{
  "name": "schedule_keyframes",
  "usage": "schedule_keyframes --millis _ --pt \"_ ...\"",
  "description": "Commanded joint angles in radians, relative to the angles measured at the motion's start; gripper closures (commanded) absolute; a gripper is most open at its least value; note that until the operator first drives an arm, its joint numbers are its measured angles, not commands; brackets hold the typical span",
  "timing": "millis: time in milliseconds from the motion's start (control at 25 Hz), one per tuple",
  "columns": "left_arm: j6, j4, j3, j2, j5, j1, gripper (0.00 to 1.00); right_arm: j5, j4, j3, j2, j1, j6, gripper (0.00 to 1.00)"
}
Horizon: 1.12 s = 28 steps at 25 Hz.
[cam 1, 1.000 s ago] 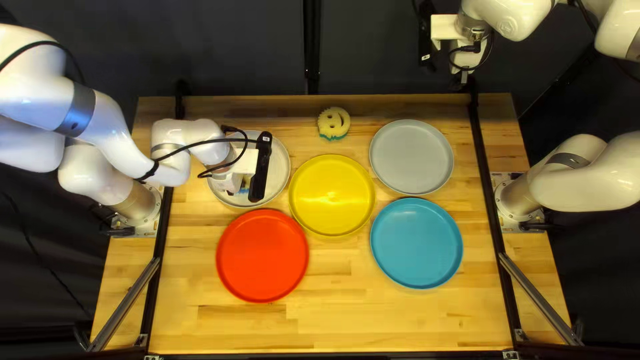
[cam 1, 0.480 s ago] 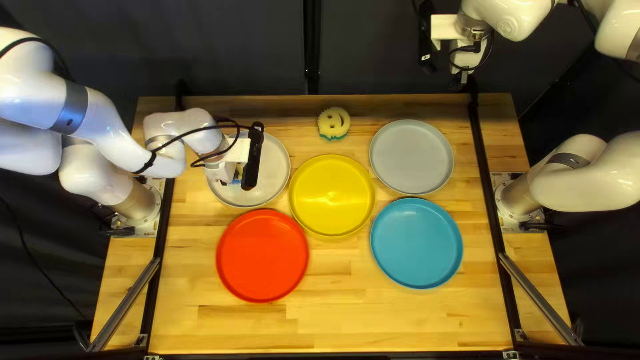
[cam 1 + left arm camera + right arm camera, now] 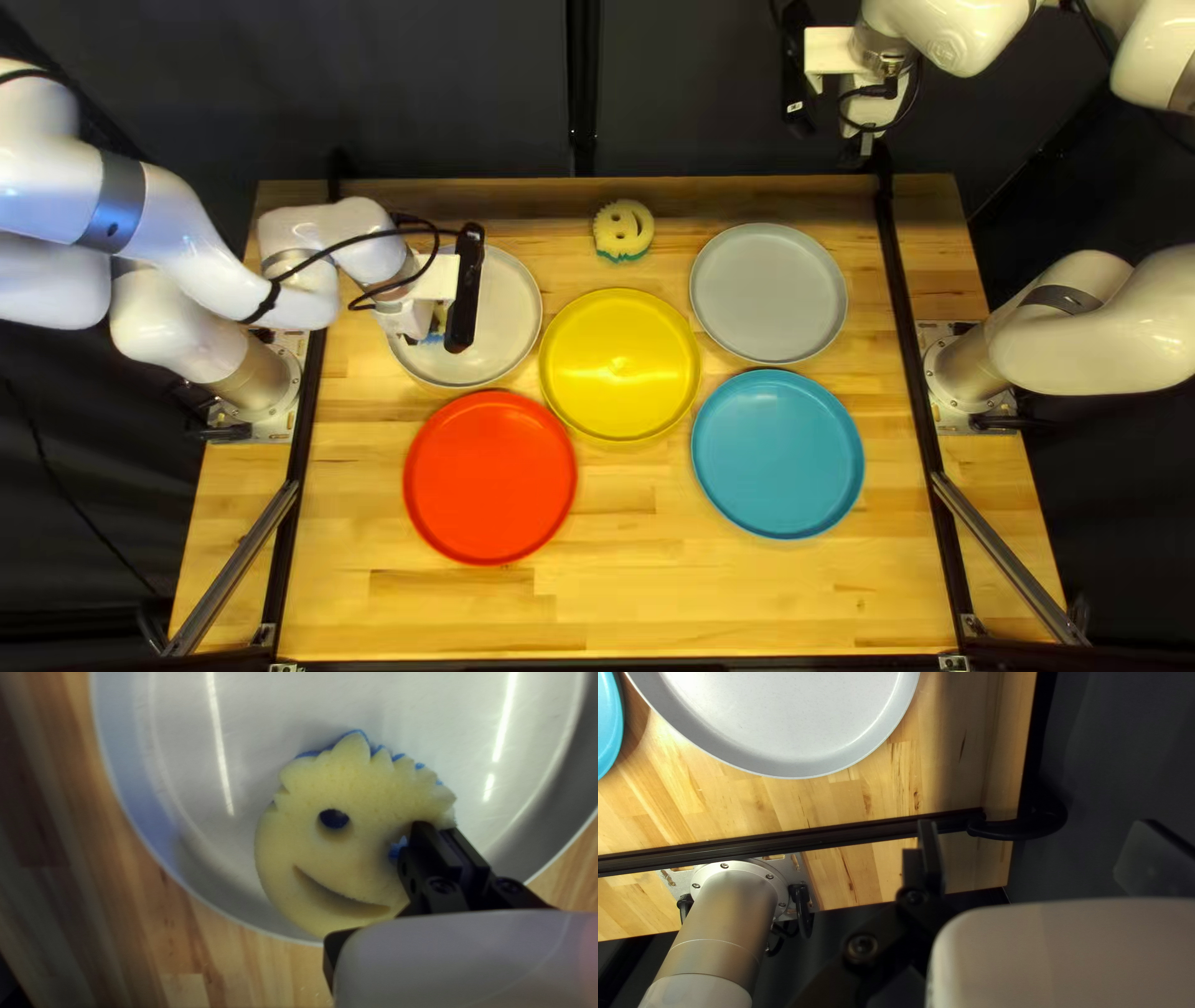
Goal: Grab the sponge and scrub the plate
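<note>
Left claw (image 3: 443,830) is closed on a load, right claw (image 3: 1037,824) is spread wide with nothing in it. Tabletop (image 3: 623,597) has 5 plates: red plate (image 3: 489,477), blue plate (image 3: 778,454), yellow plate (image 3: 620,365), grey plate (image 3: 768,293) and white plate (image 3: 517,311), that last 1 being under the left arm. Smiley sponge (image 3: 349,784) is in the white plate, near its rim, pinched by its edge beside 1 eye. Spare sponge (image 3: 623,229) sits behind the yellow plate. So pickup's done imo and we're on the scrub step. Next I'd press lightly and sweep toward the middle, 'cause that edge grip could twist.
</note>
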Motion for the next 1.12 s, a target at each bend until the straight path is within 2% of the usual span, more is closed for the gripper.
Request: schedule_keyframes --millis 40,440,720,880,1120 --pt "-0.005 0.002 -0.014 -0.005 0.008 -0.009 1.0 0.0 0.0 0.0 0.0 0.0 0.0 0.0" --pt "0.177 -0.01 -0.092 0.052 0.042 0.175 1.0 0.0 0.0 0.0 0.0 0.0 0.0 0.0" --pt "0.247 -0.018 -0.156 0.111 0.06 0.244 1.0 0.0 0.0 0.0 0.0 0.0 0.0 0.0" --pt "0.193 -0.013 -0.134 0.098 0.049 0.184 1.0 0.0 0.0 0.0 0.0 0.0 0.0 0.0" --pt "-0.003 0.025 -0.053 0.015 0.041 -0.006 1.0 0.0 0.0 0.0 0.0 0.0 0.0 0.0"
